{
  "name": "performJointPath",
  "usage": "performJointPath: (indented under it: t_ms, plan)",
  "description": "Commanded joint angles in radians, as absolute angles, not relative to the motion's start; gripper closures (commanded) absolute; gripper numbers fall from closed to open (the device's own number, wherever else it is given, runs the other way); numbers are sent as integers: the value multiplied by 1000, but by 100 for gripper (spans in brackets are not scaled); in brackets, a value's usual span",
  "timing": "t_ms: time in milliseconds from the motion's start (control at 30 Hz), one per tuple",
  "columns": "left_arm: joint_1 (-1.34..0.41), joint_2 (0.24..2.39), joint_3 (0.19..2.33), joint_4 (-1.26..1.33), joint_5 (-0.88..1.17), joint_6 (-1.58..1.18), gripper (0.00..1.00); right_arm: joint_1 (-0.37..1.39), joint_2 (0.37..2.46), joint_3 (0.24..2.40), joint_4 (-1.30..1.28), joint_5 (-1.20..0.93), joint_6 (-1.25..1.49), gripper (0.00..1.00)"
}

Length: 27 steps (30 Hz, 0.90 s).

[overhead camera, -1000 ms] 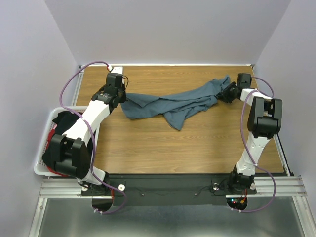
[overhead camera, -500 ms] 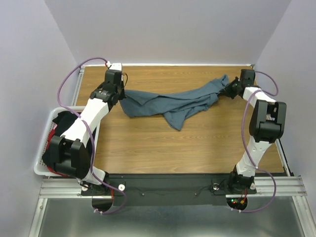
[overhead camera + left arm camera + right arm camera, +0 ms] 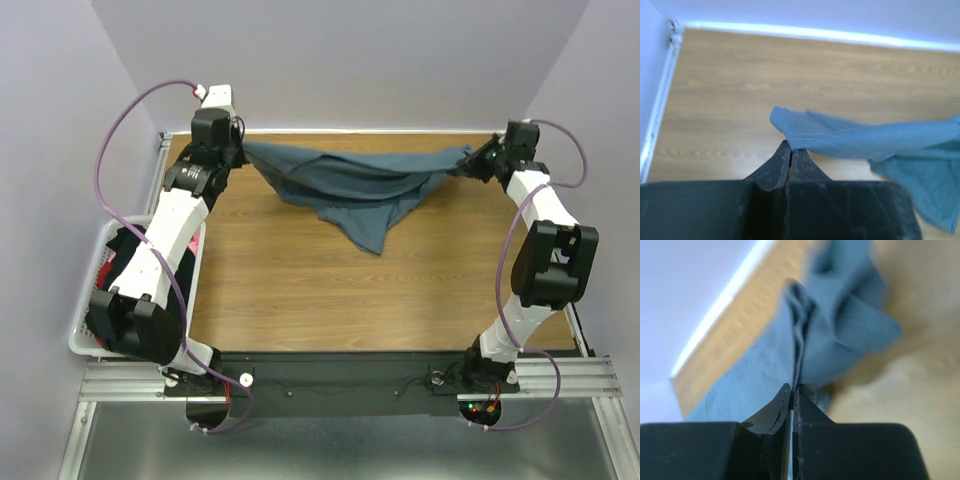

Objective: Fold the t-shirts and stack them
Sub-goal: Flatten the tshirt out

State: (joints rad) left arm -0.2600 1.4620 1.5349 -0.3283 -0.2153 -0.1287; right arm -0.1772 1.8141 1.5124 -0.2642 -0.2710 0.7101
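A: Starting at the bottom of the top view: noticing anything different around the white basket (image 3: 82,345) at lower left?

B: Not seeing any. Still finding the black and red-pink t-shirts (image 3: 125,262) heaped inside, waiting for their turn. Looking further up, past the bare wood of the table (image 3: 330,300).

A: Meaning the slate blue-grey t-shirt (image 3: 350,185)?

B: Yes. Lying slumped across the middle of the table a second ago. Now being stretched like a line across the upper part of the frame, sagging to a point toward the centre. Not managing to tell whether touching the wood there or hanging just clear.

A: Being held at both ends?

B: Being pinched at upper left by the left gripper (image 3: 238,150), clamped tight as before. Being nipped at upper right by the right gripper (image 3: 476,160), standing partly apart a second ago and now squeezed onto the cloth.

A: Reading that how, for the task?

B: Probably spreading the shirt out before laying it flat. Not yet folding, not yet stacking.

A: Getting anything from the wrist views that the top view is hiding?

B: Plenty. In the left wrist view, seeing a stitched hem caught right at the fingertips, a clean single edge. In the right wrist view, blurring badly, yet showing several bunched layers gathered between the closed jaws. Missing from both: the basket, appearing only from above.
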Motion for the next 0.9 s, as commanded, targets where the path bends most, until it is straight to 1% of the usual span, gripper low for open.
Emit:
performJointPath:
  t_ms: [0, 100, 133, 267, 367, 400, 533, 667, 867]
  plan:
    - [-253, 1384, 1404, -348, -144, -166, 100, -189, 1757, 1303, -308, -281, 687, 99]
    - [-256, 1327, 1266, -336, -112, -186, 100, -189, 1724, 1201, -307, -250, 672, 99]
    - [-255, 1309, 1205, -330, -109, -195, 100, -189, 1724, 1156, -307, -247, 666, 97]
    - [-262, 1304, 1120, -308, -78, -206, 100, -189, 1752, 1118, -298, -236, 646, 92]
    - [-271, 1316, 1097, -293, -66, -212, 100, -189, 1779, 1124, -282, -229, 647, 84]
    - [-275, 1324, 1100, -291, -66, -212, 100, -189, 1782, 1127, -281, -227, 647, 78]
    - [-281, 1330, 1111, -287, -72, -219, 100, -189, 1786, 1143, -276, -233, 658, 66]
    - [-282, 1330, 1121, -285, -77, -215, 100, -189, 1775, 1158, -276, -230, 661, 62]
    - [-284, 1332, 1127, -288, -75, -213, 100, -189, 1749, 1169, -279, -239, 663, 61]
